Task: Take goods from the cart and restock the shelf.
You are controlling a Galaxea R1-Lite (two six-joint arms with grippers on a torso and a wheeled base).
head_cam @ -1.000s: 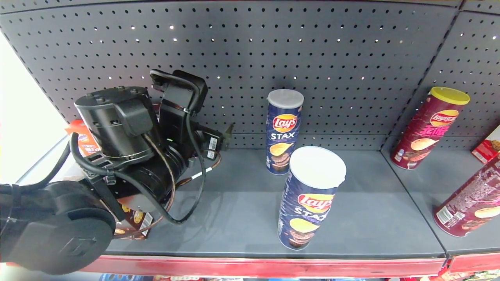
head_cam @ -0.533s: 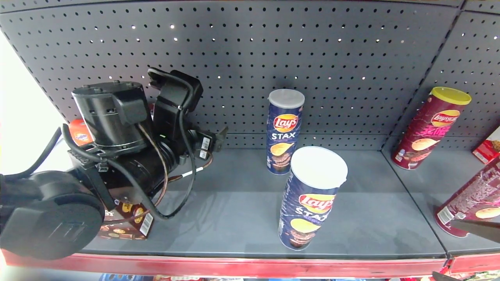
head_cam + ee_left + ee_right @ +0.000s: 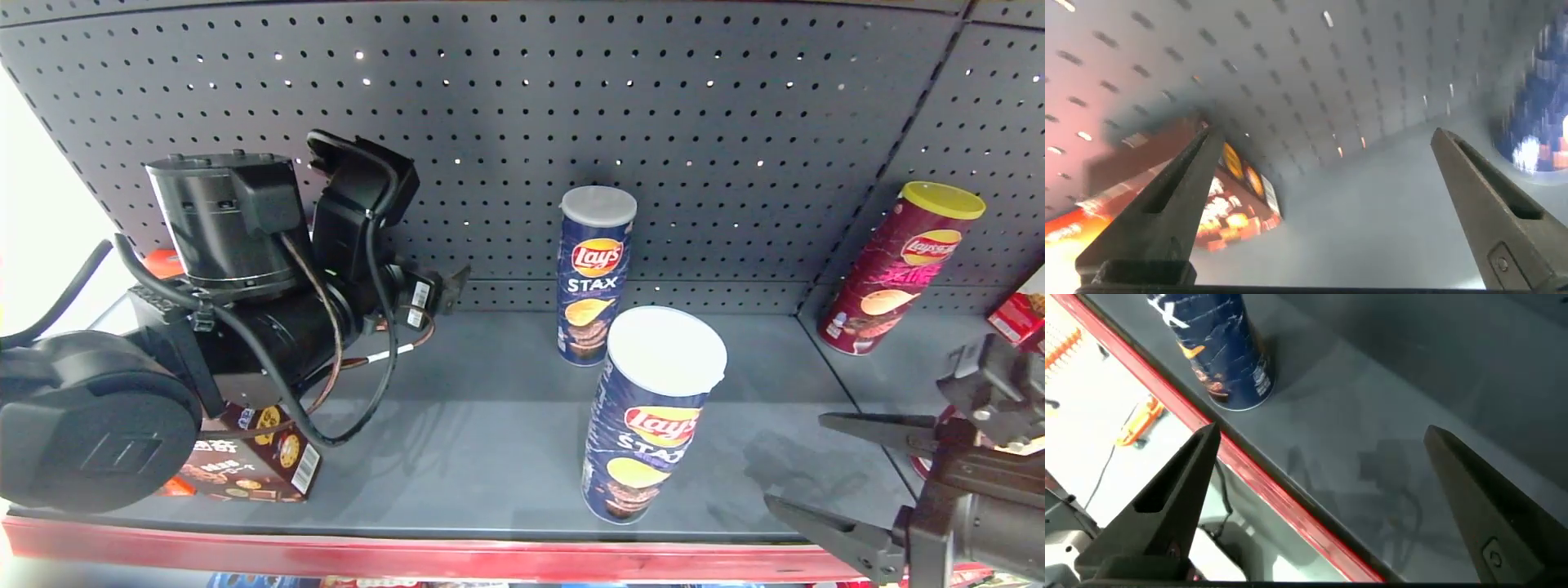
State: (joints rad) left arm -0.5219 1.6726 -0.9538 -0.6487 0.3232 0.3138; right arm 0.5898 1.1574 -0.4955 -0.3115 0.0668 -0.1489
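Observation:
Two blue chip cans stand on the grey shelf [image 3: 490, 425]: one at the back [image 3: 596, 273], one near the front edge [image 3: 649, 416]. My left gripper [image 3: 447, 287] hovers over the shelf's left part, pointing at the pegboard. It is open and holds nothing [image 3: 1327, 135]; an orange-brown box [image 3: 1233, 196] lies ahead of it by the back wall. My right gripper [image 3: 816, 474] sits at the shelf's front right, open and bare [image 3: 1323, 434], to the right of the front blue can [image 3: 1221, 347].
A brown cookie box [image 3: 253, 465] lies at the front left under my left arm. A maroon can [image 3: 898, 265] and a red box [image 3: 1016, 314] stand on the neighbouring shelf section at the right. The red front lip [image 3: 1282, 490] bounds the shelf.
My right gripper has come up into view at the lower right, open. The left arm has drawn back to the left, uncovering more of the brown box.

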